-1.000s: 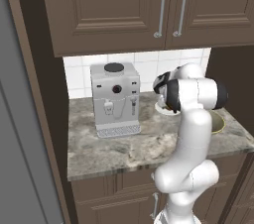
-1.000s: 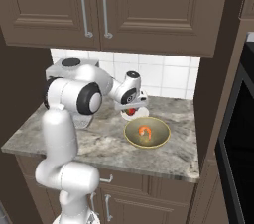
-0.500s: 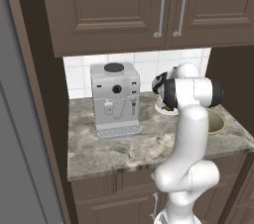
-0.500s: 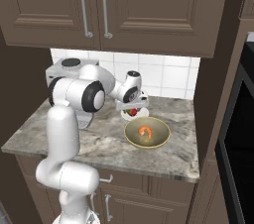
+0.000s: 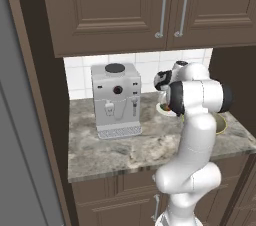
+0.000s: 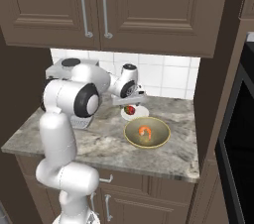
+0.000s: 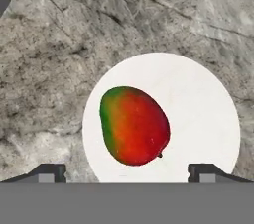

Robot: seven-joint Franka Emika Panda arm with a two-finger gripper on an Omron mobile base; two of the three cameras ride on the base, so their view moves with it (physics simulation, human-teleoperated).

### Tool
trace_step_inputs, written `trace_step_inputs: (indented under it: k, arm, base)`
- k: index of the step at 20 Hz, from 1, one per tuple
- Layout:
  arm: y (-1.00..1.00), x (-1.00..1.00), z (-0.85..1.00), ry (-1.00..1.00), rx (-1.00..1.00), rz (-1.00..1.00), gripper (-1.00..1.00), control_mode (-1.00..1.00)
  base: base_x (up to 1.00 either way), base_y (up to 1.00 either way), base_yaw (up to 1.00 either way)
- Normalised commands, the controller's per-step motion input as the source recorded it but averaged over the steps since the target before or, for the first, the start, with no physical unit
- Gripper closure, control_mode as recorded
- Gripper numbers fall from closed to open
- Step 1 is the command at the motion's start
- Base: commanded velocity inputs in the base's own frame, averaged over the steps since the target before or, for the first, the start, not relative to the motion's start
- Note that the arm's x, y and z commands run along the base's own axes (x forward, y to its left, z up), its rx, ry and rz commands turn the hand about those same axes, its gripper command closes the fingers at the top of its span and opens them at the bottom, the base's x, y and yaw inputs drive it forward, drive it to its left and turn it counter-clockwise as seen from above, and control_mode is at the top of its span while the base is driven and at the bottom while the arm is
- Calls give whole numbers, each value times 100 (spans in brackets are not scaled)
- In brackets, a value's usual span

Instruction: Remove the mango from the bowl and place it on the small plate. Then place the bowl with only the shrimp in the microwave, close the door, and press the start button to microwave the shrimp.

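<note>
Mango (image 7: 134,125) lying on the white plate (image 7: 208,114), left of its middle in the hand view, gripper (image 7: 126,172) above it with fingers spread wide and holding nothing, bowl (image 6: 147,134) with shrimp (image 6: 144,131) just beside plate on marble counter (image 6: 94,143), coffee machine (image 5: 116,100) to the left

Base views flank counter (image 5: 125,145); hand view looks down.
</note>
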Motion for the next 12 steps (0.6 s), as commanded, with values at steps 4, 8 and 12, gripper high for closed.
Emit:
trace_step_inputs:
  k: [4, 8, 12]
  arm:
    - [28, -84, 69, -21, -2, 0, -100, -100]
    - [12, -99, 33, -14, 0, -9, -100, -100]
    - [9, -89, 7, -4, 0, -17, -100, -100]
  base:
    - [0, 0, 0]
    - [0, 0, 0]
    - [0, 0, 0]
